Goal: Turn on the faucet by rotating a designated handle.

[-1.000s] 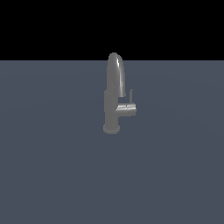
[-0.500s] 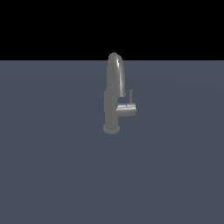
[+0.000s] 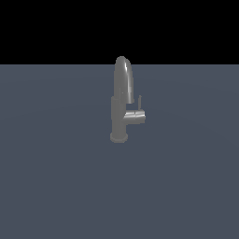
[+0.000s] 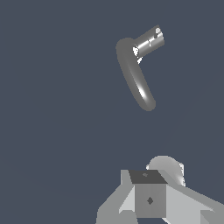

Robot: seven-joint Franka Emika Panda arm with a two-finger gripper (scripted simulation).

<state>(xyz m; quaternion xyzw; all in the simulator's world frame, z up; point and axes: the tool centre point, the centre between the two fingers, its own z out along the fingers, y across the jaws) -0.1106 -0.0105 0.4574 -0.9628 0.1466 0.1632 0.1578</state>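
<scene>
Gripper: only part of the hand body shows at the edge of the wrist view; fingertips are not clearly separable, so I cannot tell how far the jaws stand apart. Nothing lies between them as far as can be seen. The arm is absent from the exterior view.

Faucet: stands upright on the flat grey-blue surface, round base down, arched spout rising above the cylindrical body. In the wrist view it is seen from above, well apart from the hand: the curved spout runs toward the camera, and the bright side stub juts off from the body.

Handle: thin rod standing up from the outer end of the side stub, on the exterior view's right of the body. It is close beside the spout but much slimmer. I cannot pick it out in the wrist view, apart from a bright spot at the stub's end.

Step in hand, as judged: approach, no contact yet.

Notes for doing it well:
- Aim at the rod, not the spout or stub.
- Come in from the stub's outer side, clear of the arch.
- Push or grip the rod near its free end for leverage, and turn it about the stub's axis.
- Risk: fingers glancing off so thin a rod; keep contact square.
</scene>
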